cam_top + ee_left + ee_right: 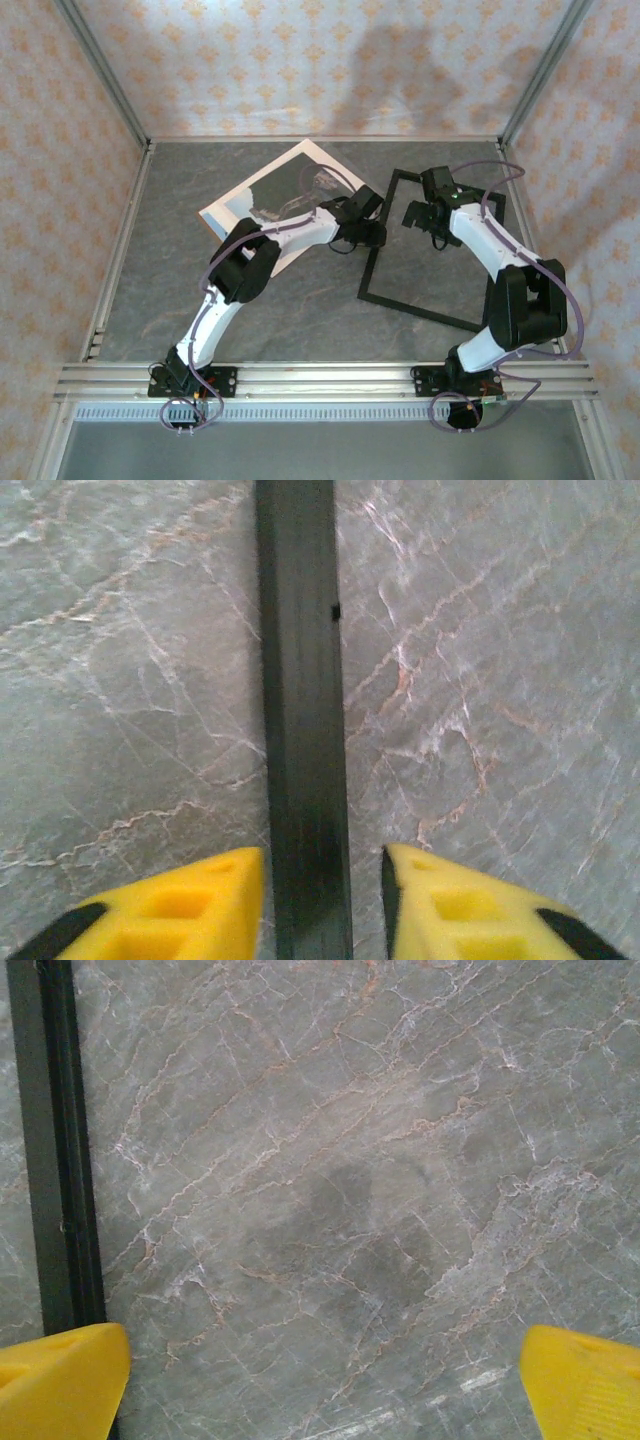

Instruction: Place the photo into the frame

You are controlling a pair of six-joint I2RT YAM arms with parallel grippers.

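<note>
i count one photo (268, 192), one frame (415, 312) and two arms on the grey marbled surface (170, 290).

the photo lies picture side up at about 11 o'clock from the surface's middle, turned like a diamond. its long edges run roughly 8 to 2 o'clock, and one corner points at the back wall (320, 60). my left arm crosses its near-right part, so i cannot tell whether that corner reaches the frame.

the frame lies flat at about 3 o'clock, long axis roughly 7 to 1 o'clock, with bare surface showing inside it.

the left pincer (368, 232) sits over the frame's 9 o'clock rail. in the left wrist view its yellow fingers (200, 905) are released and straddle that rail lengthwise. the right pincer (425, 218) hangs inside the frame's far half, spread wide and holding nothing, one finger (60, 1380) above a rail.

the frame's far-right corner sits near the right wall. open room lies at 5 to 6 o'clock, between the frame and the arm bases.
</note>
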